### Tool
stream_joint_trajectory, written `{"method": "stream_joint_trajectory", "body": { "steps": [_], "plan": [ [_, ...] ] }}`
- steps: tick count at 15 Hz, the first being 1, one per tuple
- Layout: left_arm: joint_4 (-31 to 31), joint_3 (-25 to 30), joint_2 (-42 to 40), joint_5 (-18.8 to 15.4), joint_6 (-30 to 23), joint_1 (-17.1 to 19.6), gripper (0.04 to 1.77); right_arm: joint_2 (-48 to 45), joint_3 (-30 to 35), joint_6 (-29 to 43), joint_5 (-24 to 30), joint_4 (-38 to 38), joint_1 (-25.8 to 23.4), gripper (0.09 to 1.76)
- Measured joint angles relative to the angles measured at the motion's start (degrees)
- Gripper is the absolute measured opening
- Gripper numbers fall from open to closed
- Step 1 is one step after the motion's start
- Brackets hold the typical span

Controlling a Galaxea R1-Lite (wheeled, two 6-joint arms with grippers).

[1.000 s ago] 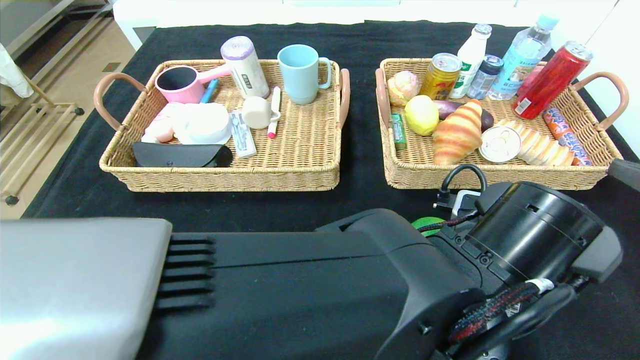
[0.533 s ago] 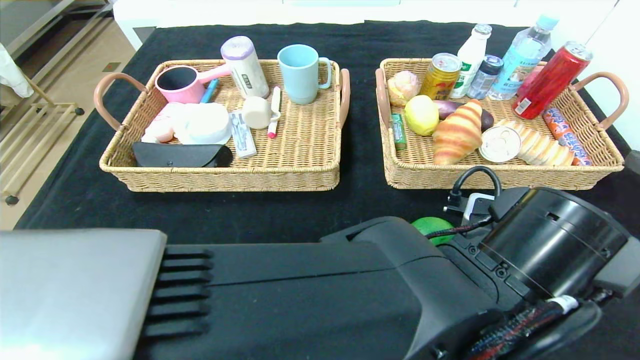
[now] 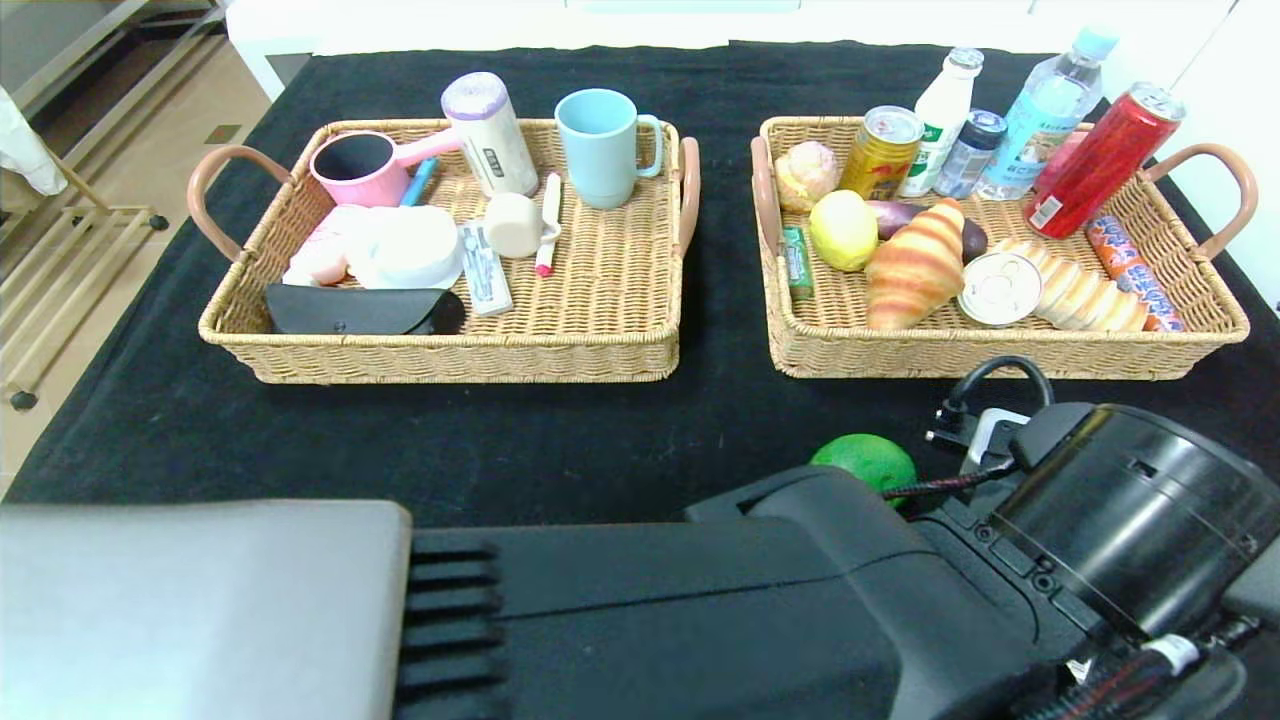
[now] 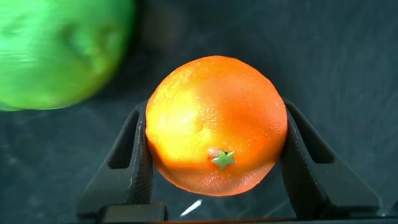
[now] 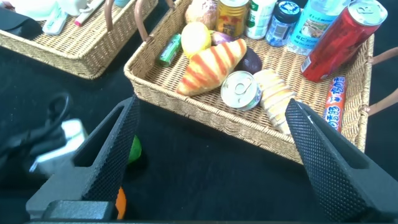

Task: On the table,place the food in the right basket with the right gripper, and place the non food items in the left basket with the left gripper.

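My left gripper (image 4: 214,109) is shut on an orange (image 4: 214,124), with a finger pressed on each side, low over the black table. A green lime-like fruit (image 4: 59,53) lies right beside it and shows in the head view (image 3: 865,460) just before my left wrist (image 3: 1120,510). The gripper itself is hidden under that wrist there. My right gripper (image 5: 212,106) is open and empty over the table in front of the right basket (image 5: 205,102). The orange's edge (image 5: 120,202) and the green fruit (image 5: 134,149) show past its finger.
The right basket (image 3: 1000,350) holds a croissant (image 3: 915,265), lemon, cans, bottles and bread. The left basket (image 3: 450,355) holds a blue mug (image 3: 600,145), pink cup, black case and small items. A black strip of table (image 3: 720,300) separates them.
My left arm has drawn back toward me and to the right, uncovering more of the green fruit. The right gripper's tip has left the head view's right edge.
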Motion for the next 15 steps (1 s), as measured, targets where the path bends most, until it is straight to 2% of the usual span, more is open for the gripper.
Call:
{"method": "stream_joint_trajectory", "body": {
  "steps": [4, 11, 15],
  "plan": [
    [-1.4, -1.5, 1.6, 0.1, 1.9, -0.1, 1.17, 0.0, 0.0, 0.0, -0.4, 0.0, 0.1, 1.71],
    [-1.5, -1.9, 2.9, 0.5, 1.9, 0.0, 1.17, -0.1, 0.3, -0.1, -0.4, 0.0, 0.2, 1.71],
    [-1.5, -1.9, 2.8, 0.5, 1.8, 0.0, 1.4, 0.0, 0.3, -0.1, -0.4, -0.1, 0.1, 1.71]
  ]
}}
